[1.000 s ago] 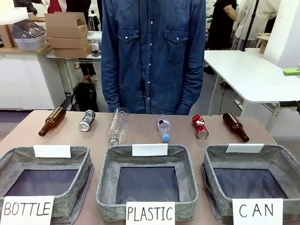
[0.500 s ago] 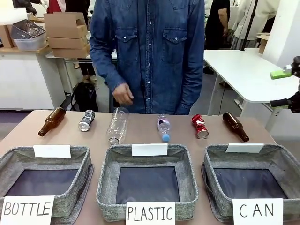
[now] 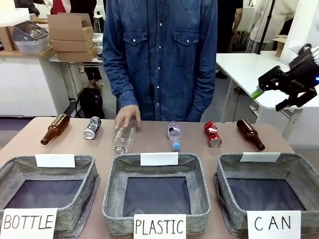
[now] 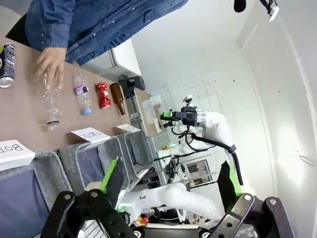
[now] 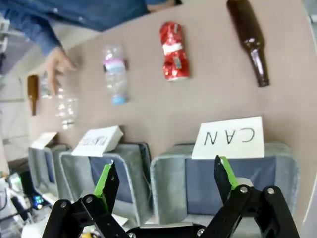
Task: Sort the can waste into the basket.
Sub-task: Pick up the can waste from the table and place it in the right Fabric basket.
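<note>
The right end effector (image 3: 269,99) is held raised, spread wide and empty. The red can (image 5: 173,51) is seen beyond it.

glossy crumpled metal is seen on the red can (image 3: 213,134), with highlights caught along the dents. duller metal with dark print is shown on the silver can (image 3: 92,127). the can basket (image 3: 224,172) is made out as rough grey woven cloth, matt, with a smoother dark bottom. the same weave is seen on the plastic basket (image 3: 113,184) and the bottle basket (image 3: 89,177). the sign (image 3: 273,224) and tag (image 3: 259,157) are read as plain white paper. glossy brown glass is noted on the left brown bottle (image 3: 55,129) and right brown bottle (image 3: 250,134). thin clear plastic, crinkled, is noted on the big clear bottle (image 3: 122,142) and small clear bottle (image 3: 174,134). the table (image 3: 149,142) is seen smooth, matt, tan. blue denim is shown on the shirt (image 3: 164,55).
</note>
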